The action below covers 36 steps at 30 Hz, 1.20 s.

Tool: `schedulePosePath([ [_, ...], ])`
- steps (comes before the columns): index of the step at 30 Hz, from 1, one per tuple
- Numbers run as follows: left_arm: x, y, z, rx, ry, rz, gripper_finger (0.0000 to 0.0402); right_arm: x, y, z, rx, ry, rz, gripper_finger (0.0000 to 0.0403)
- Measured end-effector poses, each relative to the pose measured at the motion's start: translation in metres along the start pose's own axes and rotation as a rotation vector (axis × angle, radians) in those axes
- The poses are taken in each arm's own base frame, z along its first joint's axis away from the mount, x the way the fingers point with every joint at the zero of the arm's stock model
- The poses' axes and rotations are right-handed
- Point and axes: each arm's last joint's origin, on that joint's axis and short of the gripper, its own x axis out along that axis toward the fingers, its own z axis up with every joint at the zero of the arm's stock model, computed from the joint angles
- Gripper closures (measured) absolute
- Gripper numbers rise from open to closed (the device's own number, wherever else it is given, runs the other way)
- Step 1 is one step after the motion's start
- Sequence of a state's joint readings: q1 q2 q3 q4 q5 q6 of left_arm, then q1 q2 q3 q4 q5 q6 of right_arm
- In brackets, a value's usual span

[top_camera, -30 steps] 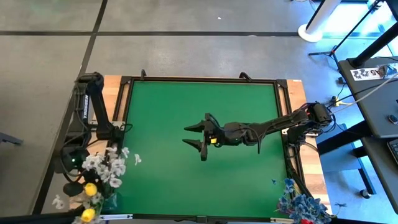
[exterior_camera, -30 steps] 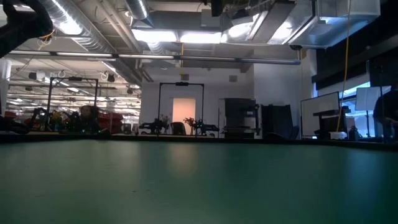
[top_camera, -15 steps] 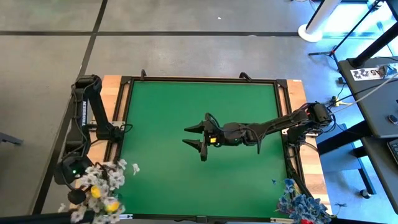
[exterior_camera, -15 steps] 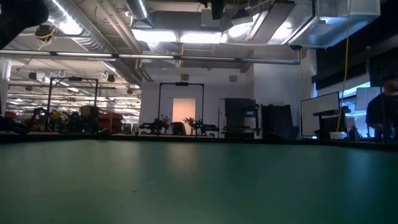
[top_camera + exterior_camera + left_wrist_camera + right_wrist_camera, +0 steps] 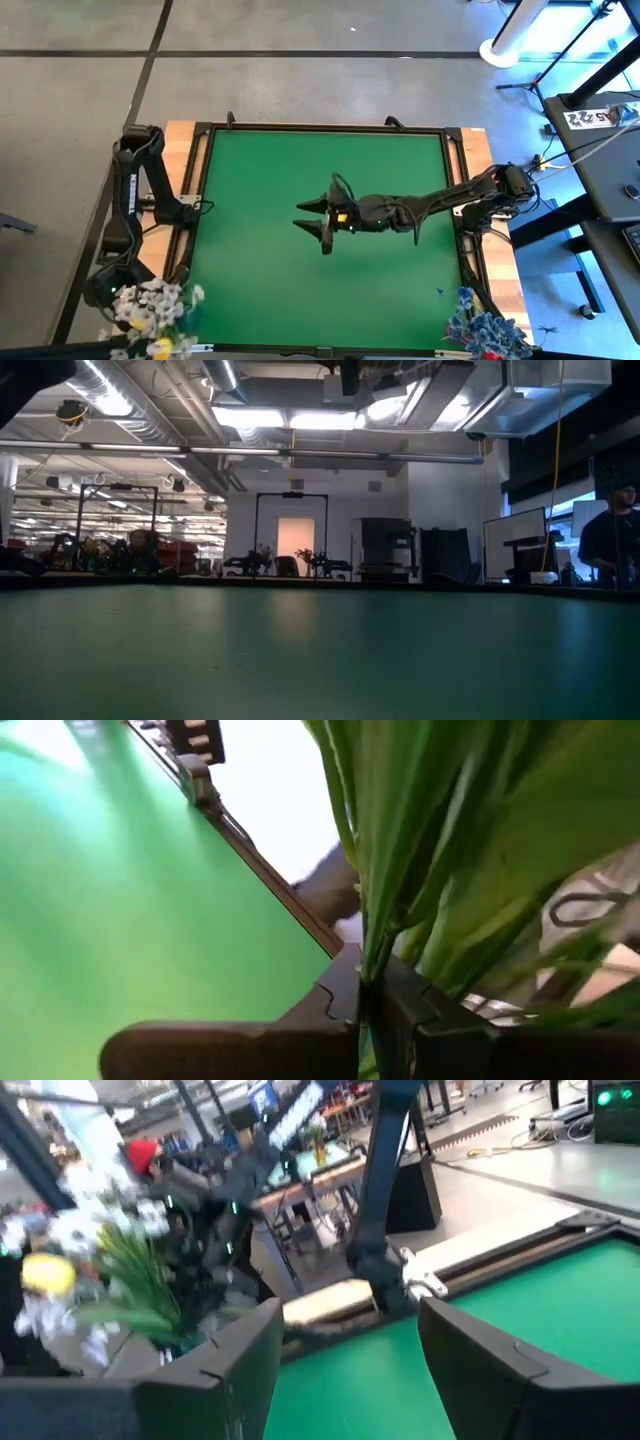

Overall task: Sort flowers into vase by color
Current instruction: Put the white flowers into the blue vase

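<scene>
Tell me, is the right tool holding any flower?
No, the right tool stands open and empty above the middle of the green table, with no stem between its fingers.

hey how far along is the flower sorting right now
Nearly finished, it seems. Done: no flowers lie on the green mat, and a blue bunch stands off its near right corner. In hand: the left gripper is shut on a white and yellow bunch, held off the near left corner. Left: setting that bunch down; no vase can be made out. The right gripper hovers open, empty, mid-mat.
</scene>
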State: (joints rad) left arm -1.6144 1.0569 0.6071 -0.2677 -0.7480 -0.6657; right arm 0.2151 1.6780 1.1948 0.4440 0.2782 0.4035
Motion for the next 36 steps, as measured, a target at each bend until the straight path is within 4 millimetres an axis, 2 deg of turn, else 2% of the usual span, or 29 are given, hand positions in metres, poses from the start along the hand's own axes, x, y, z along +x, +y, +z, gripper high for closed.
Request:
schedulePosePath([
  [8,0.002,0.003,-0.013,0.018,-0.096,0.006,0.0398,0.009,-0.012,0.037,-0.016,0.002,-0.04,0.0171],
  [13,0.001,0.01,-0.021,0.046,-0.167,0.008,0.0398,0.011,-0.019,0.042,-0.02,0.013,-0.07,0.0171],
  [17,0.004,0.027,-0.035,0.081,-0.243,0.073,0.0398,0.011,-0.019,0.041,-0.037,0.024,-0.071,0.0171],
  [21,0.008,0.041,-0.043,0.047,-0.254,0.03,0.0398,0.011,-0.018,0.04,-0.056,0.027,-0.069,0.0171],
  [25,0.002,0.044,-0.036,0.046,-0.283,0.002,0.0397,0.011,-0.019,0.039,-0.082,0.041,-0.075,0.0171],
  [27,-0.003,0.047,-0.025,-0.022,-0.364,0.094,0.039,0.011,-0.02,0.038,-0.088,0.052,-0.08,0.0171],
  [30,-0.002,0.056,-0.024,-0.034,-0.382,0.205,0.0371,0.011,-0.02,0.038,-0.09,0.056,-0.082,0.0171],
  [36,-0.001,0.066,-0.018,-0.12,-0.355,0.119,0.0315,0.01,-0.021,0.035,-0.106,0.09,-0.083,0.0171],
])
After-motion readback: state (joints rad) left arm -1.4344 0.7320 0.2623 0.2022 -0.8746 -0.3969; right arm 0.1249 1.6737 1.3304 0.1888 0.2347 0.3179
